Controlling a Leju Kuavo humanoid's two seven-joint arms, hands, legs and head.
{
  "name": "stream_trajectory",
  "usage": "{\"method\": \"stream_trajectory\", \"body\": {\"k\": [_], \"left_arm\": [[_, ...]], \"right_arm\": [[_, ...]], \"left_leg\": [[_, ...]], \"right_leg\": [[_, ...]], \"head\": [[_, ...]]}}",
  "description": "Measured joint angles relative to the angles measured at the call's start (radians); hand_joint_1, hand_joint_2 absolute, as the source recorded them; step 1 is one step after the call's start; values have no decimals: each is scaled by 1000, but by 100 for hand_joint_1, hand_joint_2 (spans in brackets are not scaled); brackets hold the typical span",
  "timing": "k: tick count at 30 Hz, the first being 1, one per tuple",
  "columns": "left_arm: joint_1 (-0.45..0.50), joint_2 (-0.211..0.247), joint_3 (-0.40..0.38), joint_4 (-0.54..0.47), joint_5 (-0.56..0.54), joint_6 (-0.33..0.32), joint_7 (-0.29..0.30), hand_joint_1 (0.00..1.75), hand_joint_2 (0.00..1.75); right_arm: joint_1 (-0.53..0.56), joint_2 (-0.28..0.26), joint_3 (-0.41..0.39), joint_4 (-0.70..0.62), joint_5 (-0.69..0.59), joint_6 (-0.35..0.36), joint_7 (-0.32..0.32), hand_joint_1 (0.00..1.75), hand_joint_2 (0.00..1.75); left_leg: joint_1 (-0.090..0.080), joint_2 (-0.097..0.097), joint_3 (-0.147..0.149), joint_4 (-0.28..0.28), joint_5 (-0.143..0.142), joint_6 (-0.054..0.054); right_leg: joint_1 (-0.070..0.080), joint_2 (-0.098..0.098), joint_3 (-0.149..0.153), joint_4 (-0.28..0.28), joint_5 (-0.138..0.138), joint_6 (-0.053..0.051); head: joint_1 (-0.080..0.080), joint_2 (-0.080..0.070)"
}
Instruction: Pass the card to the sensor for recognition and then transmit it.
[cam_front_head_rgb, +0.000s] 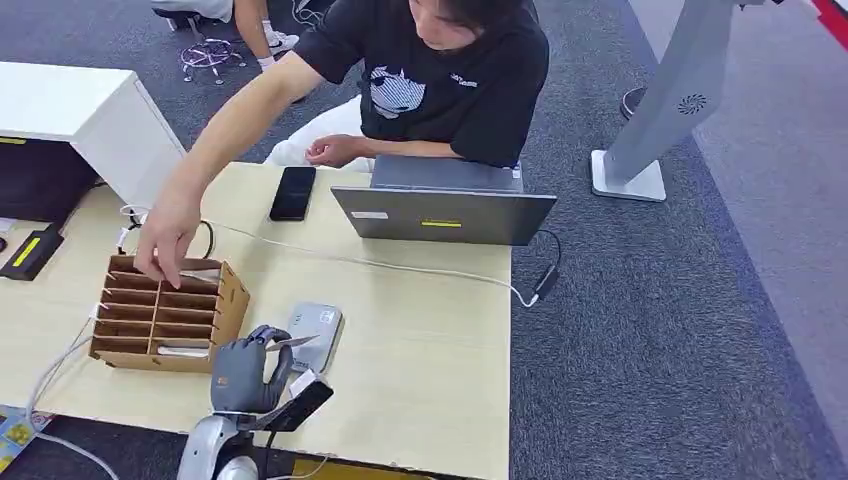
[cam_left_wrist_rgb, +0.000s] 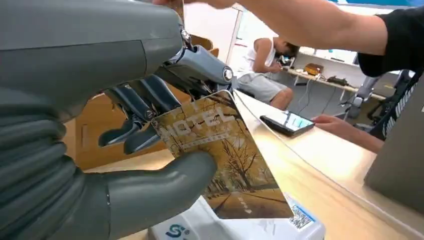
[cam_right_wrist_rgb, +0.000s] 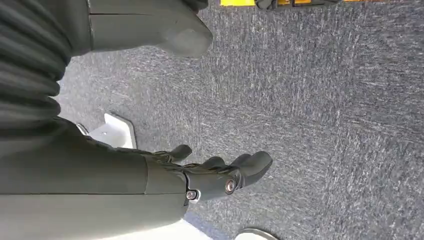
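The left hand (cam_front_head_rgb: 243, 372) holds the card (cam_front_head_rgb: 293, 342) pinched between its thumb and darker fingers, at the near edge of the table (cam_front_head_rgb: 430, 340). In the head view the card appears edge-on, a thin pale sliver whose long axis runs away from the hand toward the robot's right, its free end over the sensor (cam_front_head_rgb: 316, 335), a small grey-white box lying flat on the table just beside the hand. The left wrist view shows the card's face (cam_left_wrist_rgb: 220, 160) (an autumn tree scene with the word "HOTEL" printed near the held end); the thumb (cam_left_wrist_rgb: 165, 180) presses on one side, the fingers (cam_left_wrist_rgb: 135, 125) on the other, and the free end slopes down over the sensor's white top (cam_left_wrist_rgb: 260, 227), which bears a small code label. Whether card and sensor touch cannot be told.

The right hand (cam_right_wrist_rgb: 220, 175) hangs over grey carpet, fingers extended and apart, holding nothing.

Beside the left hand stands a cardboard slot rack (cam_front_head_rgb: 160, 315), into which a person's hand (cam_front_head_rgb: 165, 235) reaches. Farther back lie a black phone (cam_front_head_rgb: 293, 192) and a grey laptop (cam_front_head_rgb: 440, 205).
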Motion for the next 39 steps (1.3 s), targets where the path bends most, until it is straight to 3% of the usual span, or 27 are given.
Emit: {"method": "stream_trajectory", "body": {"k": [23,28,39], "left_arm": [[3,-3,0,2,-16,-27,29,175,175],[3,1,0,-1,-16,-8,29,175,175],[-27,60,37,-222,8,39,10,175,175]], "right_arm": [[2,0,0,0,1,-9,4,0,175],[4,0,-1,0,2,-10,10,0,175],[10,-2,-1,0,17,-12,25,0,175]], "left_leg": [[0,0,0,0,0,0],[0,0,0,0,0,0],[0,0,0,0,0,0]], "right_leg": [[0,0,0,0,0,0],[0,0,0,0,0,0],[0,0,0,0,0,0]], "head": [[0,0],[0,0],[0,0]]}}
